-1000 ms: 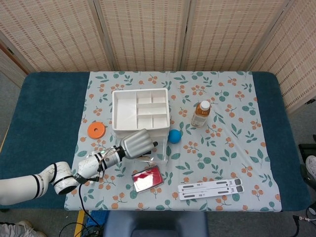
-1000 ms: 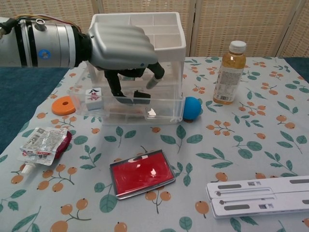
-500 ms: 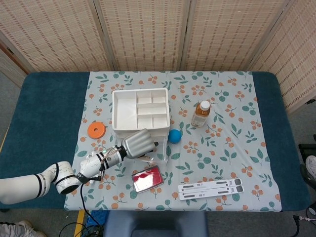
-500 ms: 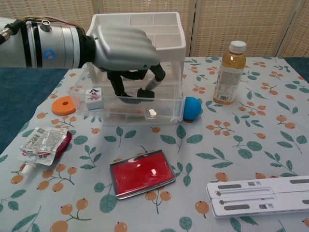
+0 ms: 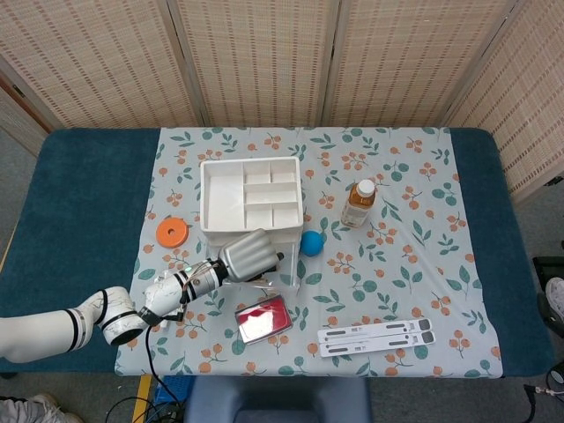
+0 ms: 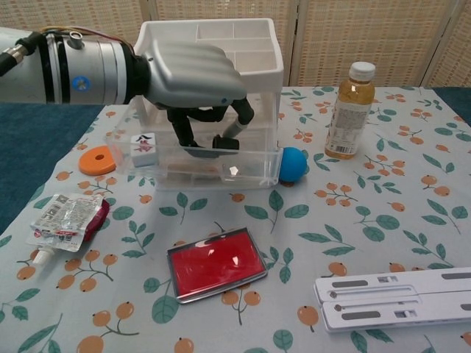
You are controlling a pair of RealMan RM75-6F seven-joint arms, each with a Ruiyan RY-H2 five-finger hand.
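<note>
My left hand [image 6: 193, 72] reaches from the left over the front of a white compartment organizer [image 6: 277, 55], also seen from above [image 5: 208, 198]. Its clear drawer [image 6: 250, 173] stands pulled out toward me. The hand's fingers [image 6: 181, 132] curl down inside the drawer, dark fingertips near its floor, and I see nothing held between them. A small white tile [image 6: 143, 145] with a printed mark lies in the drawer's left end, apart from the fingers. In the head view the left hand [image 5: 246, 256] covers most of the drawer. My right hand shows in neither view.
An orange disc [image 6: 96, 161] lies left of the drawer and a blue ball [image 6: 293, 163] touches its right end. A tea bottle [image 6: 349, 110] stands right. Nearer me lie a snack packet [image 6: 66, 217], a red tin [image 6: 215, 263] and a white folding stand [image 6: 397, 298].
The left hand shifted slightly right and back, with its fingers curling tighter inside the drawer. The drawer front stayed where it was.
</note>
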